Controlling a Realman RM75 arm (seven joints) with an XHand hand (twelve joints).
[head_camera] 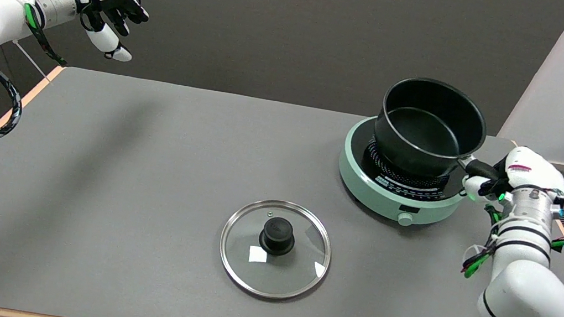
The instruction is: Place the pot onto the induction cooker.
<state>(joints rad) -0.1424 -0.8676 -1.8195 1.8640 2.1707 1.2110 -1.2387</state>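
Gripping pot (428, 125) handle — right hand (508, 178).

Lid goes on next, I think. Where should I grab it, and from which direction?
Grip the black knob at the centre of the glass lid, coming straight down from above. The lid lies flat on the table, knob upward; its thin rim offers little purchase.

The right arm (530, 296) reaches in from the lower right, forearm upright; its right hand (513, 179) is closed around a black handle (479, 168); wrist bent left.
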